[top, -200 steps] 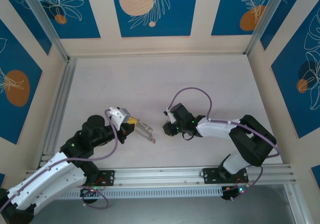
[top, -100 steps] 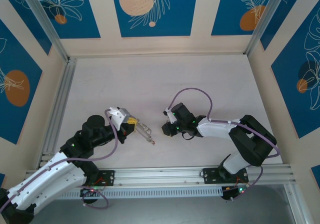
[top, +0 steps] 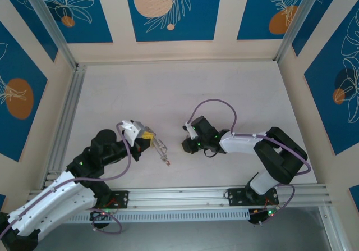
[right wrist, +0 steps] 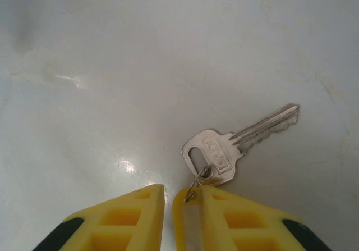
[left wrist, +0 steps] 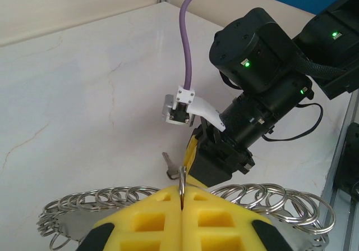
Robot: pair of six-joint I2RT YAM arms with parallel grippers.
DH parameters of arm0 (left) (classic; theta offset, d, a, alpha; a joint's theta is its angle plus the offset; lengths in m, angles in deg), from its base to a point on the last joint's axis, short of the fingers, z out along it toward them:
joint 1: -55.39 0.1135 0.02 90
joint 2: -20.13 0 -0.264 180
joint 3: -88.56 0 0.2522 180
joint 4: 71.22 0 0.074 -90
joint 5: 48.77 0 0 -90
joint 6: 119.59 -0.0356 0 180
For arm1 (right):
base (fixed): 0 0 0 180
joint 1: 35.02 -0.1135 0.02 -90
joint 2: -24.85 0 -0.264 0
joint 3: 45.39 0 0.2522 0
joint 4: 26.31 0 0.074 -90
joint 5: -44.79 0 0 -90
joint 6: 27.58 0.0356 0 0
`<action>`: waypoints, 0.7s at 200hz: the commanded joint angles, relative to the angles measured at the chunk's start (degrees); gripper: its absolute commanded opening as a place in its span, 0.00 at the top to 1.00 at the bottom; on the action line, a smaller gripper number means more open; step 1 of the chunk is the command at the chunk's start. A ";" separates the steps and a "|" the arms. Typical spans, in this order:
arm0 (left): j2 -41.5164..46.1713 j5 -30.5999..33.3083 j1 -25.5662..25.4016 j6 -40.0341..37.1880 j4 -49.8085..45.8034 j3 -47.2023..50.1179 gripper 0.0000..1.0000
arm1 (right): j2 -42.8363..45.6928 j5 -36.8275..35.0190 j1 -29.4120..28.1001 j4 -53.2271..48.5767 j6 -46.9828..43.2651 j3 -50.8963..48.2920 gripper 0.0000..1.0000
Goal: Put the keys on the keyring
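So the left gripper (left wrist: 182,190) has its yellow fingers pressed tight together, pinching the thin wire of the keyring (left wrist: 183,178). A whole row of small rings (left wrist: 101,197) strung on it fans out to both sides of those fingertips. Straight ahead of it, and close, sits the right gripper (right wrist: 169,190). Its fingers are part open with the key's yellow tag between them. One loose silver key (right wrist: 216,153) lies right in front of its tips, blade pointing away and off to the right, over the pale table (right wrist: 112,65). The key's little split ring (right wrist: 194,190) sits right at the tip of the right-hand finger, but whether it's actually clamped or just touching is hard to call from here. The step looks like getting a proper hold on that key so it can go over to the hoop. To do it well, the right arm probably wants the tiny ring or the key head fully between the pads, not hanging off one edge. A slow lift would show whether the key comes along. The left arm should hold the hoop dead steady, since any wobble makes threading much harder.
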 commanded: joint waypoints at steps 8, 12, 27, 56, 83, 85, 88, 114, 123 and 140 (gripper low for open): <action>1.18 0.56 0.46 -0.28 2.04 -0.18 1.00 | -0.62 -0.38 -0.37 0.27 -0.82 1.32 0.83; 1.18 0.56 0.42 -0.29 2.02 -0.19 1.00 | -0.61 -0.47 -0.37 0.26 -0.82 1.26 0.84; 1.32 0.64 0.42 -0.29 1.89 -0.28 1.00 | -0.52 -0.75 -0.38 0.22 -1.16 1.13 0.87; 1.44 0.56 0.40 -0.24 1.58 -0.44 1.00 | -0.28 -1.12 -0.33 0.02 -1.57 1.38 0.88; 1.70 0.65 0.44 -0.17 1.53 -0.46 1.00 | -0.69 -1.14 -0.34 0.17 -1.91 1.72 0.85; 1.66 0.65 0.44 -0.20 1.50 -0.41 1.00 | -0.79 -1.16 -0.32 0.17 -1.85 1.72 0.85; 1.69 0.65 0.39 -0.16 1.50 -0.41 1.00 | -0.81 -1.19 -0.37 0.23 -1.87 1.72 0.85; 1.80 0.56 0.40 -0.17 1.40 -0.43 1.00 | -1.44 -1.19 -0.38 0.61 -1.80 1.65 0.84; 1.80 0.62 0.39 -0.25 1.32 -0.46 1.00 | -1.49 -1.36 -0.40 0.66 -1.72 1.59 0.84; 1.81 0.56 0.44 -0.24 1.36 -0.50 1.00 | -1.53 -1.61 -0.28 0.67 -1.69 1.48 0.84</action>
